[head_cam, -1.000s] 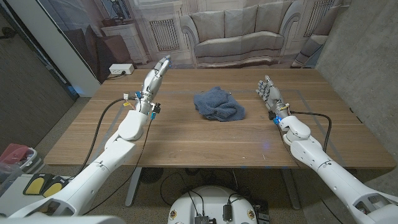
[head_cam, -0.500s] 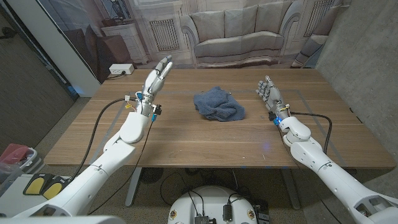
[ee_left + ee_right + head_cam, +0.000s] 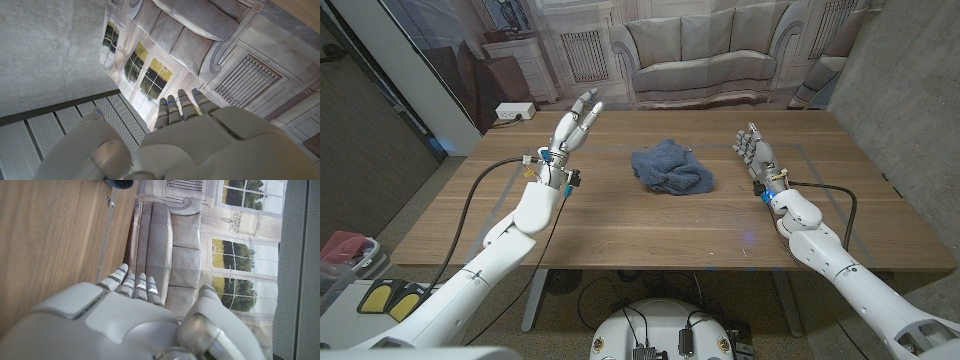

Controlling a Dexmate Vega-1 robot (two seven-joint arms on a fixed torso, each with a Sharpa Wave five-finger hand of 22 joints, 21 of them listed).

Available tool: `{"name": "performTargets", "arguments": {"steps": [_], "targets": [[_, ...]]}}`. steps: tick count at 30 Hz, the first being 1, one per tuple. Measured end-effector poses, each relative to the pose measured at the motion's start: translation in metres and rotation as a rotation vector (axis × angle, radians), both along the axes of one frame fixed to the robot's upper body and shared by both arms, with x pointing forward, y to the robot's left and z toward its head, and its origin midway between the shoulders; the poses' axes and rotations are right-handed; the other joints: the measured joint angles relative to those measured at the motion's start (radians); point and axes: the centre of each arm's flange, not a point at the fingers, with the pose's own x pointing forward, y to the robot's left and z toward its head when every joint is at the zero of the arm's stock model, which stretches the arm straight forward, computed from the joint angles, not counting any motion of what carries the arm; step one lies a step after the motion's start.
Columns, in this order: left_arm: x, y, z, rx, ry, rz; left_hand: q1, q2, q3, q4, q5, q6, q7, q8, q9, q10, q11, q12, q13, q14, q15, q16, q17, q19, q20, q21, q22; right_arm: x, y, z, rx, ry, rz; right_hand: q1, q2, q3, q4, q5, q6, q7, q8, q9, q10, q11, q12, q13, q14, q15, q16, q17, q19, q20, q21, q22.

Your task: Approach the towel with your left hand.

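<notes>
— Where's the towel (image 3: 671, 168) right now?

— Middle of the table (image 3: 620, 225), a bit toward the far side. It's a blue one, all crumpled in a heap, nothing touching it.

— And the left hand (image 3: 572, 124)?

— Up off the wood, over the far left part of the table, well apart from the towel. The fingers (image 3: 588, 102) point up and away toward the back wall, slightly fanned, and there's nothing in them. From the left wrist view you see the back of that hand (image 3: 200, 135) with the fingers (image 3: 176, 105) stretched out side by side toward the sofa backdrop (image 3: 200, 30).

— So it's empty?

— Empty, yes, fingers straight and loosely apart.

— What about the right hand (image 3: 753, 151)?

— On the other side of the towel, near the right edge, also clear of the cloth. It is held level with the fingers (image 3: 748, 140) pointing forward and close together, holding nothing. In the right wrist view the back of it (image 3: 125, 320) sits next to the tabletop (image 3: 50, 240), fingers (image 3: 135, 286) extended in a tidy row, thumb off to the side.

— Anything else around?

— A black cable (image 3: 485, 195) runs along the left forearm, another (image 3: 825, 190) loops by the right wrist. Behind the table there's that printed sofa backdrop (image 3: 705, 50), and a white box (image 3: 514, 111) sits on the table's far left corner.
</notes>
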Motion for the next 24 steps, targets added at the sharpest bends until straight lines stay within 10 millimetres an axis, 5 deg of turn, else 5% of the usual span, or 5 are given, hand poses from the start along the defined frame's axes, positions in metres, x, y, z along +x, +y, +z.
{"name": "performTargets", "arguments": {"steps": [24], "targets": [[-0.016, -0.012, 0.005, 0.082, -0.082, 0.190, 0.008, 0.008, 0.000, 0.000, 0.004, 0.018, -0.004, -0.004, 0.000, 0.009, -0.009, -0.002, 0.000, 0.010, 0.000, -0.003, 0.000, 0.000, 0.000, -0.007, 0.000, -0.008, -0.005, 0.001, -0.025, 0.005, -0.001, 0.001, 0.007, 0.000, 0.000, 0.000, 0.004, -0.004, 0.000, 0.000, 0.004, -0.004, 0.002, 0.000, 0.004, 0.004, 0.000, 0.000, 0.000, 0.000, 0.000, 0.000]]}}
